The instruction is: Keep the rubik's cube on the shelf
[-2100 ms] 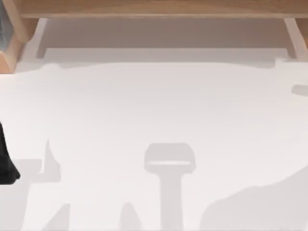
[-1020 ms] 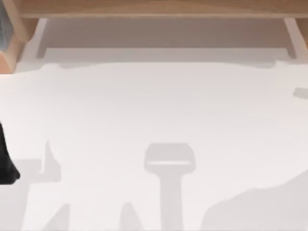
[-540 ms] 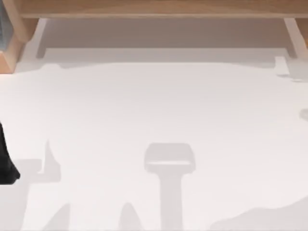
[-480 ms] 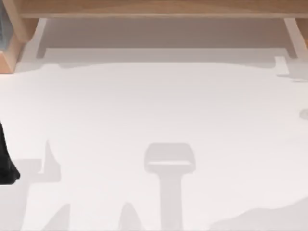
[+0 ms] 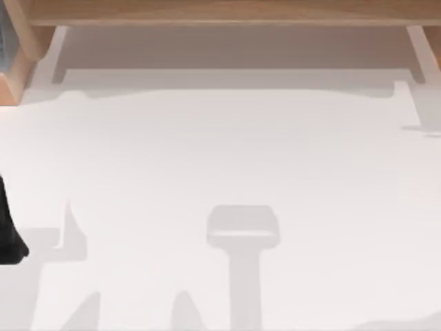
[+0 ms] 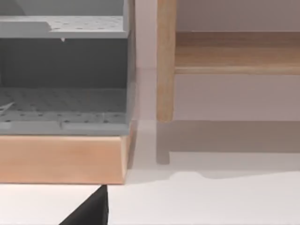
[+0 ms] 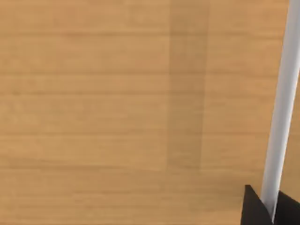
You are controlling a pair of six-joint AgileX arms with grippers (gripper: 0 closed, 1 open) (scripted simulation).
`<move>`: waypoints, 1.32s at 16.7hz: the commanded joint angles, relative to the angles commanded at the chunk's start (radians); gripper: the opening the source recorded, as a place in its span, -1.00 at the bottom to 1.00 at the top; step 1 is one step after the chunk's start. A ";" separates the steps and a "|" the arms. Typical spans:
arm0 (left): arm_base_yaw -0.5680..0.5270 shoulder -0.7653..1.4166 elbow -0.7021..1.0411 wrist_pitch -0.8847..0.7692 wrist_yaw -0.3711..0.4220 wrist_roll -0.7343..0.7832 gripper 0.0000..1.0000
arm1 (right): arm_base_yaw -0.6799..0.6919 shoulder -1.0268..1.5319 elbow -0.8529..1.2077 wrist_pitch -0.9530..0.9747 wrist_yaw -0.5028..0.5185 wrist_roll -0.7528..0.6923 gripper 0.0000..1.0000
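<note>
Top view: shelf plank spans the frame's upper edge above the white table; left arm parked at the left edge. Rubik's cube's place and both pincers' grip: cannot tell. Risk: cube dropped short of the plank.

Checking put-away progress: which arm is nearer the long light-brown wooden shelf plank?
Left. The right gripper is at a long grey bar, facing a different wooden surface. The left arm is parked at the white table's left edge, well short of the shelf.
</note>
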 joint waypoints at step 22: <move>0.000 0.000 0.000 0.000 0.000 0.000 1.00 | -0.153 -0.113 -0.303 0.199 -0.158 0.002 -0.70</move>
